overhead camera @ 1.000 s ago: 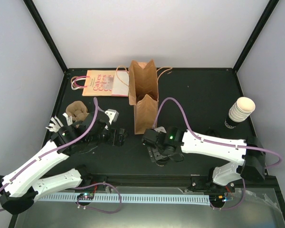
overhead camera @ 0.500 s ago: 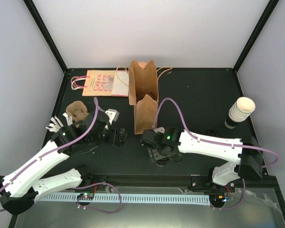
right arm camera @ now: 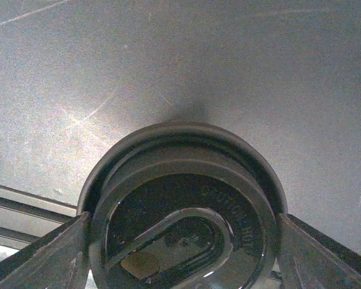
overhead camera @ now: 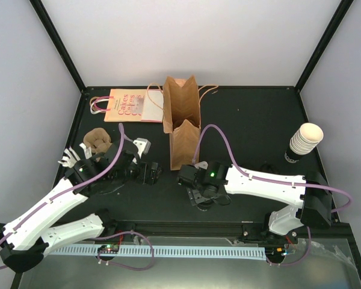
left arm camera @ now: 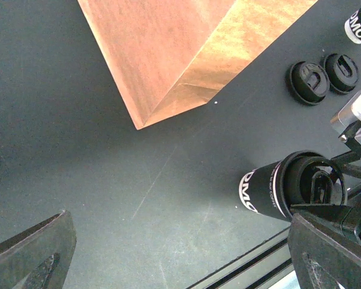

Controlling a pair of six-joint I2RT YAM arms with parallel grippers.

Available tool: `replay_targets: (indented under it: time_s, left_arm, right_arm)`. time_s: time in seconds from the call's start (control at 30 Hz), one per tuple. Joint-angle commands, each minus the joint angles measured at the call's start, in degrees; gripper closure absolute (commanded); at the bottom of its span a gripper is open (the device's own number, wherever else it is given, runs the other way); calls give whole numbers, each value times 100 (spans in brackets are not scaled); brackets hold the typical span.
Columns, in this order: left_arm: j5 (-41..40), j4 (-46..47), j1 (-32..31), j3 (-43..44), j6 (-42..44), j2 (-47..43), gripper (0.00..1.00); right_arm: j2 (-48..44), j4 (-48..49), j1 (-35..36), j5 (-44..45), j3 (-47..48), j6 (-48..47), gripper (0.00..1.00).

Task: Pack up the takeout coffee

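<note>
The takeout coffee [left arm camera: 271,191] is a small cup with a dark printed side and a round black lid [right arm camera: 183,205]. My right gripper [right arm camera: 183,241] is shut on it, one finger on each side of the lid. In the top view the right gripper [overhead camera: 201,195] covers the cup, just in front of the brown paper bag [overhead camera: 183,120], which stands upright with its mouth open upwards. My left gripper [overhead camera: 150,173] is open and empty, left of the cup. Its fingers [left arm camera: 33,256] stand wide apart high over the table.
Two loose black lids [left arm camera: 310,82] lie near the bag. A nested stack of lidless cups [overhead camera: 304,141] stands at the right edge. A pink-printed paper bag [overhead camera: 129,105] lies at the back left. A brown pulp tray [overhead camera: 98,139] sits by the left arm.
My right gripper has shifted slightly to the left with the cup in it. The left arm has hardly moved.
</note>
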Motion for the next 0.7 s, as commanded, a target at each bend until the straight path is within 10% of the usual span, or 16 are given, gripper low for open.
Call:
replay_targets:
  time_s: [0.0,0.67]
  left_arm:
    - [92,89,53,2,118,-28,1]
    - [56,107,115,-17,106,-23,1]
  right_arm:
    - [42,-83,31,182,143,19,17]
    - [-343,-346,14,725,467,-136,21]
